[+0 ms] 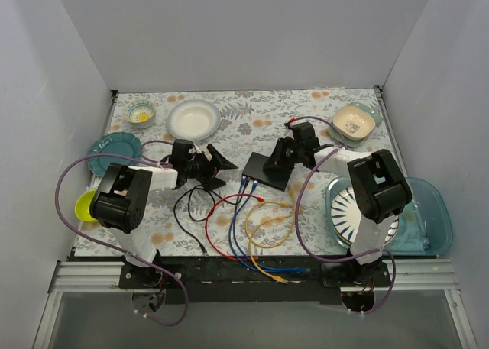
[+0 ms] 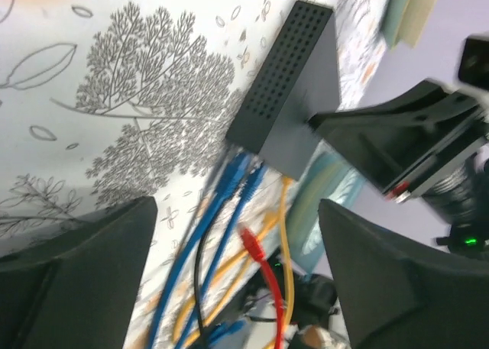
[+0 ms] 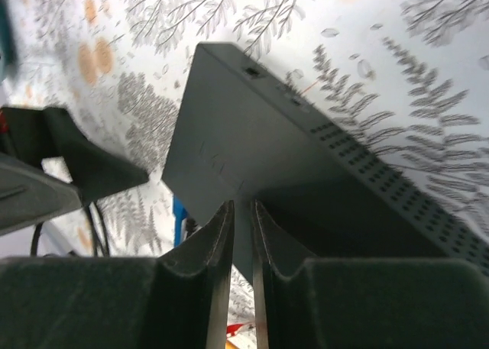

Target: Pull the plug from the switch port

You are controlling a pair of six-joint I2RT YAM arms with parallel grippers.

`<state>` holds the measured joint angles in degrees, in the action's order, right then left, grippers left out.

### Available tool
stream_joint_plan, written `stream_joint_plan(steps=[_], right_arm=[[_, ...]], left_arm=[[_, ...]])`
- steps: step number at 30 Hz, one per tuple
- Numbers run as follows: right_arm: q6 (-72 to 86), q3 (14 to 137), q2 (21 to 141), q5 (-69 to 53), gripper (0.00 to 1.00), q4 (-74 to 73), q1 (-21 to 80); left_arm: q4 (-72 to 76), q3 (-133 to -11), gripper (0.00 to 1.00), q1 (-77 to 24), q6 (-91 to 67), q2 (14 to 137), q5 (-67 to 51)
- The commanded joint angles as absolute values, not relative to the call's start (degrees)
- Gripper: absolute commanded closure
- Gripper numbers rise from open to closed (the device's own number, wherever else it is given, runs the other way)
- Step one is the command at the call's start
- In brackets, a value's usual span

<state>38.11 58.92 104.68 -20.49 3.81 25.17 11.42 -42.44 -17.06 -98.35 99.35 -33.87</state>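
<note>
The switch is a flat black box lying mid-table; it also shows in the left wrist view and the right wrist view. Two blue plugs and a black plug sit in its near edge. A red plug lies loose on the cloth, clear of the sockets, also in the top view. My left gripper is open and empty just left of the switch, its jaws wide to either side of the cables. My right gripper is shut, its tips resting on the switch's top.
Blue, yellow, red and black cables loop toward the near edge. A white bowl, small bowl and teal plate stand at back left, a yellow cup at left, a beige dish and striped plate on the right.
</note>
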Motion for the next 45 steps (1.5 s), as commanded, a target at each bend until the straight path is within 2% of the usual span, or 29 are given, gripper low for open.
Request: stream_joint_plan(steps=[1, 3, 10, 13, 14, 16, 17, 20, 28, 36, 45], right_arm=[[41.22, 56.43, 105.73, -27.41, 0.79, 12.64, 25.31], [41.57, 56.77, 107.48, -30.14, 0.81, 13.18, 25.4], [42.97, 58.62, 111.88, -33.75, 0.84, 13.53, 25.49], [43.15, 58.54, 112.15, -32.79, 0.85, 13.19, 25.49], [42.89, 58.54, 112.15, -32.44, 0.86, 12.92, 25.49], [42.72, 58.8, 112.15, -31.99, 0.87, 12.22, 25.49], [42.54, 58.89, 112.15, -31.82, 0.87, 12.04, 25.49], [42.36, 59.24, 111.89, -31.55, 0.88, 11.34, 25.49], [42.27, 57.84, 111.09, -31.11, 0.88, 11.16, 25.4], [42.89, 56.43, 112.23, -29.97, 0.9, 11.51, 25.4], [44.21, 56.6, 113.38, -29.88, 0.91, 12.74, 25.4]], left_arm=[[8.06, -46.56, 0.07, -17.23, -98.64, 103.08, -34.97], [2.48, -51.57, 0.02, -18.62, -94.68, 105.89, -32.53], [5.44, -50.45, 0.02, -21.0, -94.23, 105.99, -31.55], [5.71, -50.8, 0.16, -22.94, -92.64, 107.39, -33.48], [5.97, -50.54, 0.25, -23.2, -92.55, 107.92, -34.1], [8.94, -48.53, 0.37, -23.47, -93.42, 108.8, -36.89], [10.36, -47.73, 0.48, -23.47, -94.73, 109.94, -38.13], [14.14, -45.1, 0.55, -23.38, -97.02, 111.35, -39.73], [22.49, -41.13, 0.59, -21.97, -100.37, 111.71, -39.29], [21.62, -43.15, 0.69, -21.09, -102.03, 113.29, -36.14], [19.86, -44.65, 0.68, -21.27, -103.36, 112.76, -27.78]])
